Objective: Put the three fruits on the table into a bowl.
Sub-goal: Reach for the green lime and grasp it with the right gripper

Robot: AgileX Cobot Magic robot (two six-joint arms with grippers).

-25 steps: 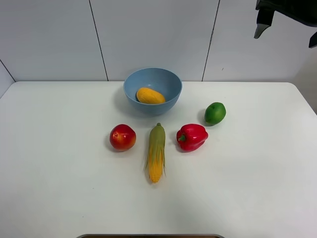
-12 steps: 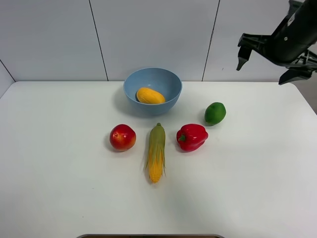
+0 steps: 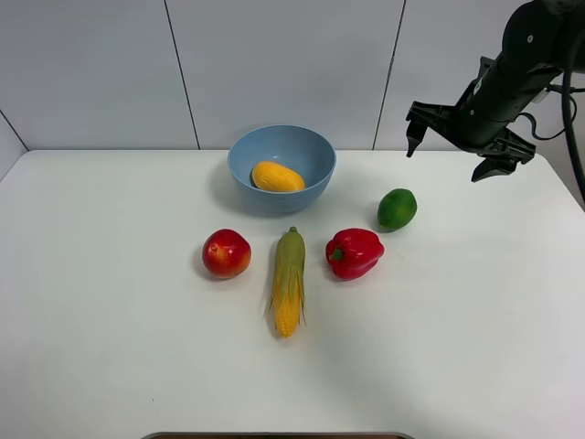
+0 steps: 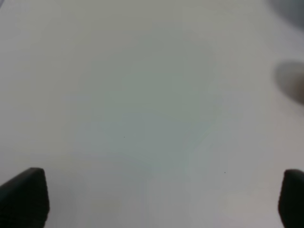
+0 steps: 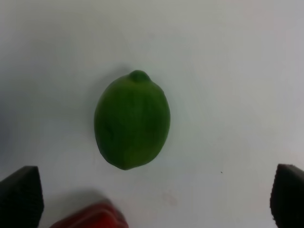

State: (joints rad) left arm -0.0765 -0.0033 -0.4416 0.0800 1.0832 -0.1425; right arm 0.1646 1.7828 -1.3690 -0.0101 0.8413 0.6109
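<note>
The light blue bowl stands at the back middle of the white table, and the yellow-orange mango lies inside it. The red apple rests in front of the bowl to the left. To the right lies the green fruit. My right gripper hangs open in the air above and behind the green fruit, holding nothing. In the left wrist view my left gripper is open over bare table; it is out of the exterior view.
A corn cob lies in the middle of the table, pointing front to back. A red bell pepper sits just left of and in front of the green fruit. White wall panels stand behind the table.
My right arm has come down and to the left from the top right corner, ending above and behind the green fruit. The fruits, the bowl and the vegetables have not moved.
</note>
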